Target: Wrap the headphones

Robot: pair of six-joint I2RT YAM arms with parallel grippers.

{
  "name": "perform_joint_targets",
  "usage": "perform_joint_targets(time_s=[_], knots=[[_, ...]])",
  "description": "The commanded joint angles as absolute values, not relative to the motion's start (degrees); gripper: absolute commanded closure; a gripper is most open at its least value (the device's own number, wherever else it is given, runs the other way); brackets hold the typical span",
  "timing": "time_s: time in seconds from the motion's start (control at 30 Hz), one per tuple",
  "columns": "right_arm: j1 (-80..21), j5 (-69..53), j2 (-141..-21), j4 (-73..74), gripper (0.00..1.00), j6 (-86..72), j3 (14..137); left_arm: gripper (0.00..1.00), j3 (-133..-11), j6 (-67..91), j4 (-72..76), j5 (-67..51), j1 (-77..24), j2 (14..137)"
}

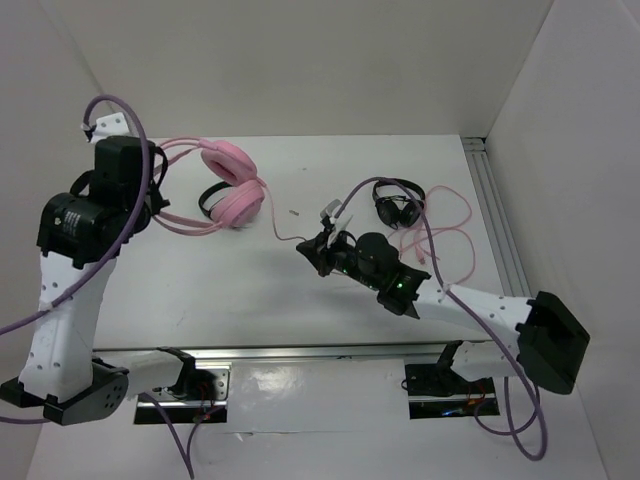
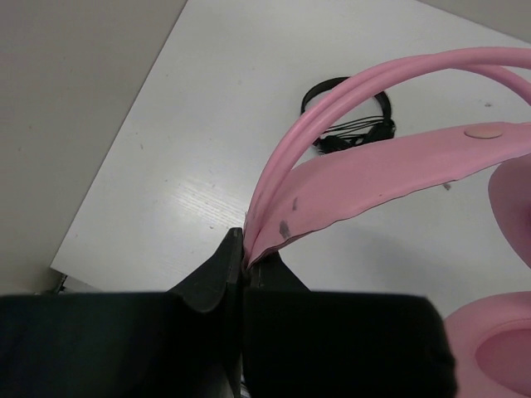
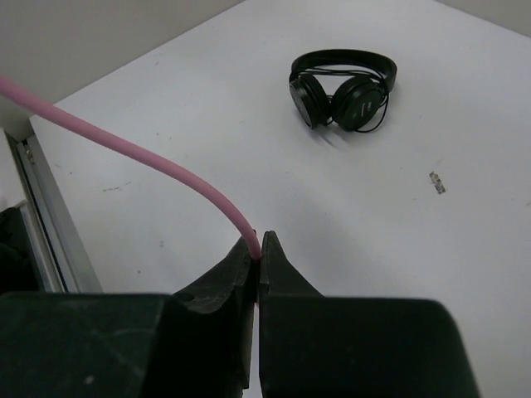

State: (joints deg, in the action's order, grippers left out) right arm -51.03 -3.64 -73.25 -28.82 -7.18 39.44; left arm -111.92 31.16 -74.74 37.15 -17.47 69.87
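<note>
The pink headphones hang over the back left of the table, cups side by side. My left gripper is shut on their headband; the jaws pinch the band's middle, and one pink cup shows at the lower right of that view. The thin pink cable runs from the cups to my right gripper, which is shut on it. The cable arcs up and left from the jaws. More cable lies in loose loops at the right.
A small black headset lies at the back right. Another black headset lies partly under the pink cups and shows in the left wrist view. A metal rail runs along the table's right edge.
</note>
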Motion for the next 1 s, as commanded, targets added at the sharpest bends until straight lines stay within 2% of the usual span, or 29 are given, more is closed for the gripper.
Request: perform_joint_targets(time_s=[0.0,0.07,0.17,0.37,0.57,0.73,0.97], knots=[[-57.45,12.09,-65.76,-19.97,1.0,-2.03,43.67,1.0,-104.96,31.64,-62.33,43.57,-17.75,67.07],[-59.49,21.12,-62.41,-14.27,1.0,0.25,45.69,1.0,-98.81,31.64,-59.61,49.71,-19.06,67.06],[-61.61,28.54,-60.21,-8.2,1.0,2.8,48.76,1.0,-93.09,28.24,-56.53,53.08,-23.97,68.9],[-62.75,30.59,-60.03,0.16,1.0,7.55,54.05,1.0,-87.9,18.56,-52.29,53.7,-34.17,74.96],[-63.28,31.37,-60.73,0.8,1.0,9.84,53.36,1.0,-82.89,8.54,-47.12,61.69,-50.6,79.01],[-63.28,32.95,-59.68,-0.62,1.0,10.37,52.65,1.0,-82.35,6.42,-47.11,56.7,-56.6,80.86],[-63.28,37.88,-59.15,-3.86,0.99,11.51,51.42,1.0,-78.57,2.46,-45.53,46.33,-59.32,73.57]])
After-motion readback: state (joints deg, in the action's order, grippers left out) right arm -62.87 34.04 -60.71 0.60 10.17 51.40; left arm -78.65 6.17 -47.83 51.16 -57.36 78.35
